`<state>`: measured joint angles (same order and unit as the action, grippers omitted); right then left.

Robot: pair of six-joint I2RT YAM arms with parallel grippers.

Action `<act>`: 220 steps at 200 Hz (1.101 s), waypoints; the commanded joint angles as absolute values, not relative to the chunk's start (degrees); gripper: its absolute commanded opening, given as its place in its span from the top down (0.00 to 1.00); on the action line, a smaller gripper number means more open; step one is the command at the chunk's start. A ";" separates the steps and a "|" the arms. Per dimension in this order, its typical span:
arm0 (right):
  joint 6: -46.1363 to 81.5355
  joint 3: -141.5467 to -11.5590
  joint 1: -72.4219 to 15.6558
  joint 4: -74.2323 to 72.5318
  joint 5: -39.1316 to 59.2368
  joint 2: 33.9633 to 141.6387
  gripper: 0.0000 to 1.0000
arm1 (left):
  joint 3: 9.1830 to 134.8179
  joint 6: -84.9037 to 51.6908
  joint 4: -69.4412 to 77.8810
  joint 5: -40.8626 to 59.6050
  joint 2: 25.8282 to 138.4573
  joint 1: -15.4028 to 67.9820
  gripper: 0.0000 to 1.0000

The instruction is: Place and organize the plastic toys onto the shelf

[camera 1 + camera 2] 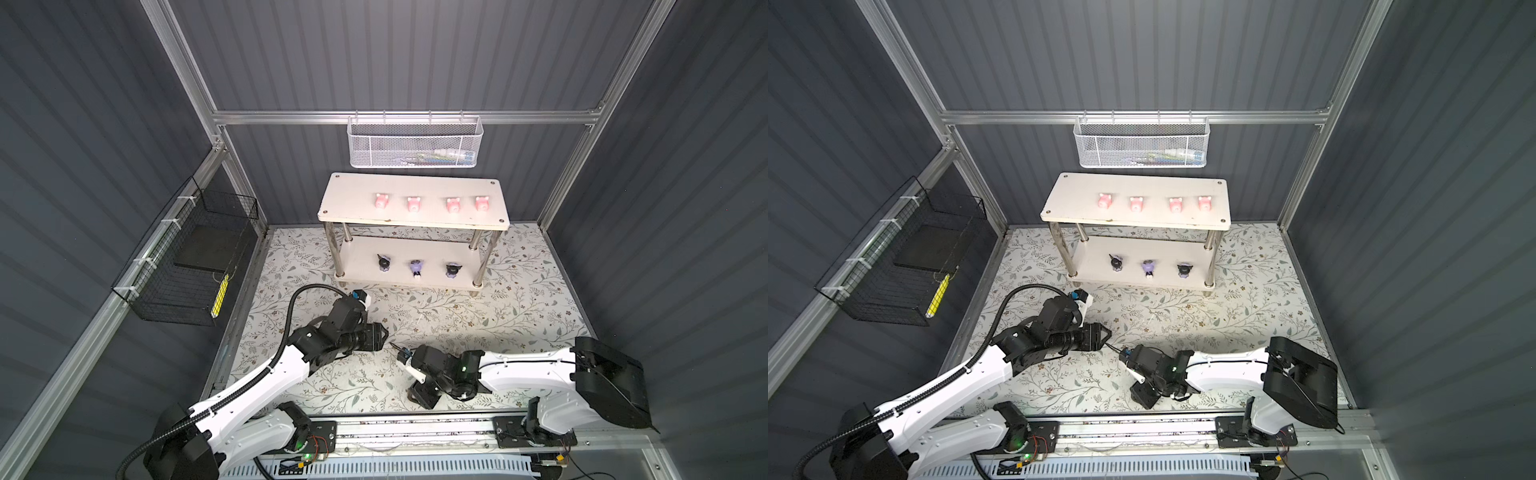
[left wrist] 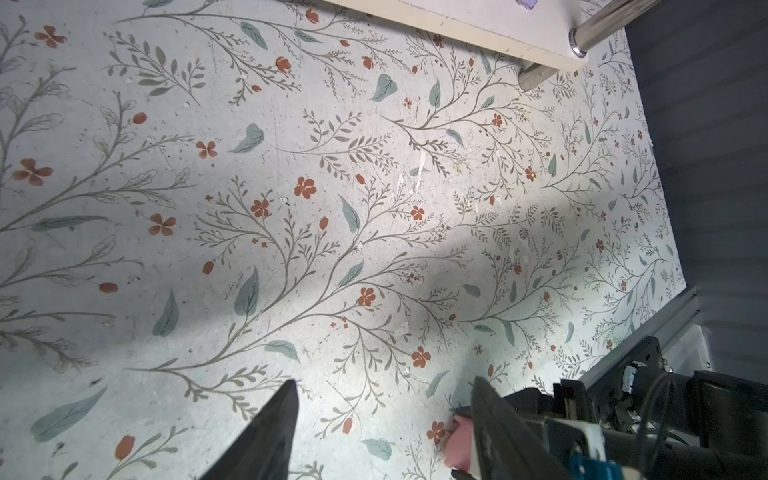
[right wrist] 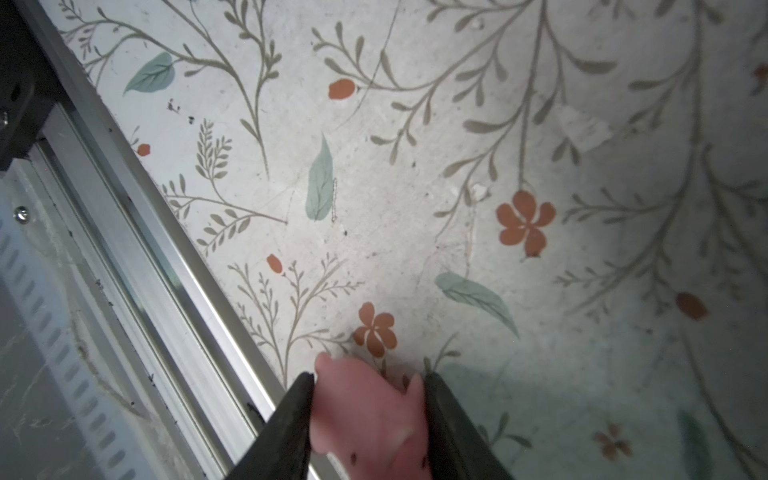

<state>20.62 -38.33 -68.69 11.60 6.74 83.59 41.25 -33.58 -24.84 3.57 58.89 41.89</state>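
Note:
A pink pig-like toy (image 3: pixel 370 415) sits pinched between the two fingers of my right gripper (image 3: pixel 370 378), just above the floral mat near the front rail. The same toy (image 2: pixel 457 440) shows beside a finger of my left gripper (image 2: pixel 385 382), which stands open with nothing in it. In both top views the right gripper (image 1: pixel 420 395) points down and hides its own fingertips and the toy. The left gripper (image 1: pixel 384 332) hovers close to it. The white shelf (image 1: pixel 357 195) carries several pink toys (image 1: pixel 381 201) on its top tier and three black and purple ones (image 1: pixel 416 268) on its lower tier.
A white mesh basket (image 1: pixel 413 141) hangs on the back rail above the shelf. A black wire basket (image 1: pixel 187 257) hangs on the left wall. The metal front rail (image 3: pixel 137 232) runs close beside the right gripper. A shiny shelf leg (image 2: pixel 598 29) stands at the shelf's right end.

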 commanded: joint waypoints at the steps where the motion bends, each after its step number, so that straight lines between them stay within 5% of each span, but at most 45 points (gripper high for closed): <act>1: 18.30 -40.38 -68.94 13.14 2.00 81.38 0.56 | 42.26 -32.27 -28.21 1.33 56.49 41.99 0.34; 54: 8.37 -43.27 -68.39 1.12 -16.01 85.34 0.56 | 42.28 -32.61 -32.96 -6.21 48.94 41.92 0.34; 124: 0.31 -50.66 -67.06 -29.33 -30.05 105.80 0.54 | 41.51 -34.09 -36.94 -13.84 40.25 41.87 0.33; 220: 6.62 -51.37 -65.57 -29.99 -23.14 109.68 0.52 | 40.79 -32.61 -33.28 -14.57 43.69 41.92 0.33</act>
